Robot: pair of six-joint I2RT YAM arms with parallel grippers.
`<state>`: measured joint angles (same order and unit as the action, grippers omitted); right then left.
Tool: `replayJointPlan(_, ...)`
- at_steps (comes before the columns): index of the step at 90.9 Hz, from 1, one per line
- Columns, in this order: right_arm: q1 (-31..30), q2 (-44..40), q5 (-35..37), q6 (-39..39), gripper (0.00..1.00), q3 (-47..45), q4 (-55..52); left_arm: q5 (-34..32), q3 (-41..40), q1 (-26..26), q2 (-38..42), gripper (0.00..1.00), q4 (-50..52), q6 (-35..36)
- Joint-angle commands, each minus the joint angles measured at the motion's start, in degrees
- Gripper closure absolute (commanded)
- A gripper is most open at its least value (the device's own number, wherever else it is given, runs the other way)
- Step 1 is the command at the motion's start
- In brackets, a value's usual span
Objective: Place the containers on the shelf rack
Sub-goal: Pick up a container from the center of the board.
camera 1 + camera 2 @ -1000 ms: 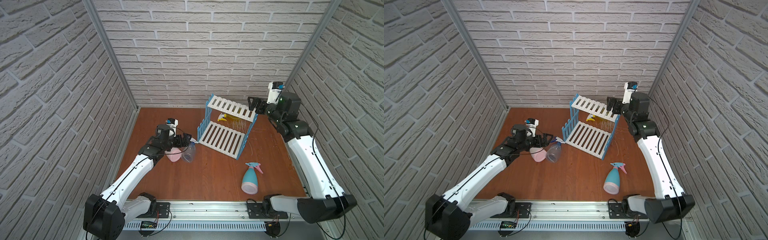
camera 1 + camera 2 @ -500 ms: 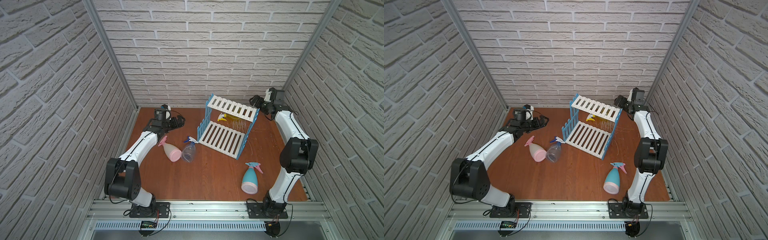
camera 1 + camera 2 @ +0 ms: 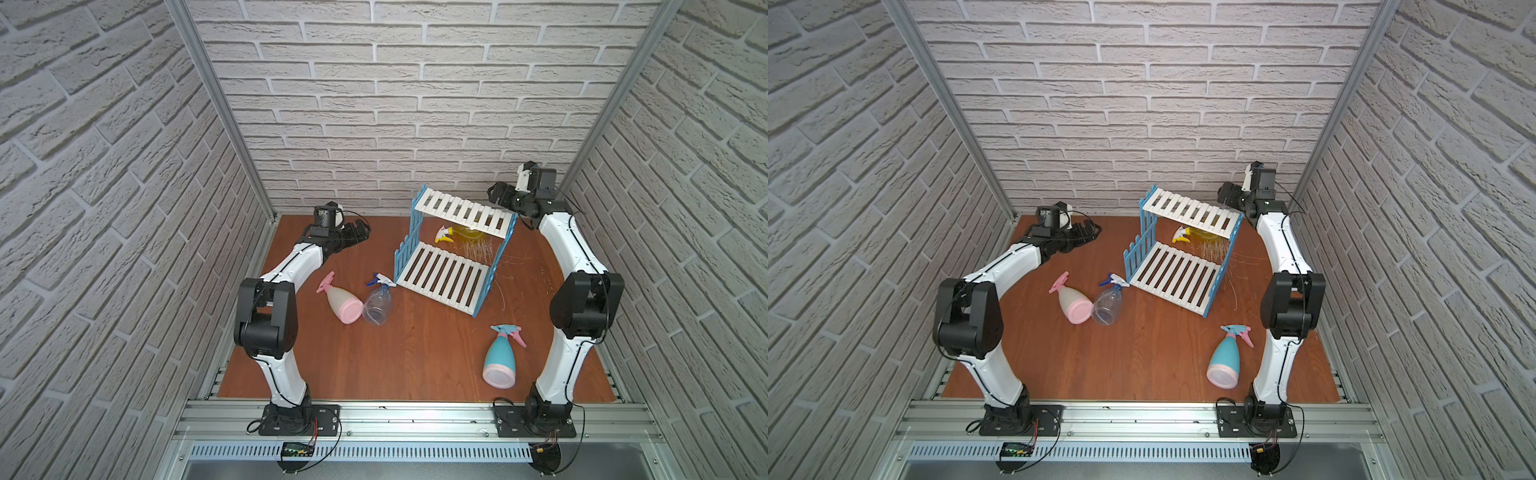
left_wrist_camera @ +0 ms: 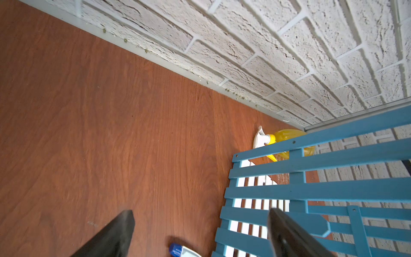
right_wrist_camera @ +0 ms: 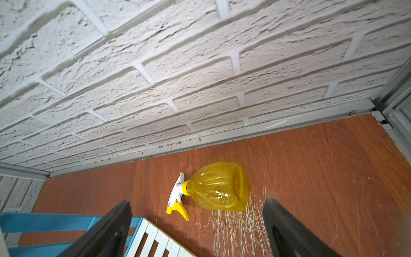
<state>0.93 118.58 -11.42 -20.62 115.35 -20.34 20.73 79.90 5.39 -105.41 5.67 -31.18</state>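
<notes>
So, left gripper (image 3: 360,232) spread wide, nothing in it, over the table (image 3: 415,353) near the back wall | right gripper (image 3: 496,194) wide too, empty, by the rack's (image 3: 442,270) top shelf | yellow bottle (image 3: 461,232) lying on the table under that shelf | white bottle (image 3: 343,301) and clear bottle (image 3: 378,303) lying touching, left of the rack | blue bottle (image 3: 500,359) on the table beside the right arm

White brick walls (image 3: 374,104) enclose a reddish-brown wooden floor (image 3: 415,353).

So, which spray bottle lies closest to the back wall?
The translucent yellow bottle, on its side behind the lower tier of the shelf rack; the cream bottle, clear bottle and blue bottle are nearer the front.
</notes>
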Motion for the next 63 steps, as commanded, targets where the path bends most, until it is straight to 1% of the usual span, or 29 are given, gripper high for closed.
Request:
replayJointPlan(1, 0.4, 8.9, -0.6, -1.2, 0.04, 1.6, -3.1, 2.1, 3.0, -1.2, -2.5, 0.02, -0.7, 1.0)
replayJointPlan(13, 1.4, 10.8, -2.4, -1.9, 0.04, 3.0, -1.6, 3.7, 5.3, -1.6, -4.8, 0.02, 0.0, 1.5)
replayJointPlan(32, 1.4, 7.2, -5.4, -0.3, 0.04, 0.9, 0.5, 4.6, 6.4, -1.6, -6.3, 0.02, -0.1, 2.2)
replayJointPlan(43, 1.9, 6.2, -3.6, -1.1, 0.03, 0.6, 0.7, 5.5, 7.1, -1.6, -7.2, 0.02, -0.4, 2.3)
replayJointPlan(47, 2.5, 7.8, -3.9, -2.4, 0.03, 1.4, 0.6, 6.2, 7.9, -1.5, -7.8, 0.02, -0.3, 2.3)
replayJointPlan(63, 2.9, 17.1, -7.6, -4.7, 0.03, 10.9, -3.7, 9.2, 12.9, -0.8, -12.8, 0.03, 1.7, 2.7)
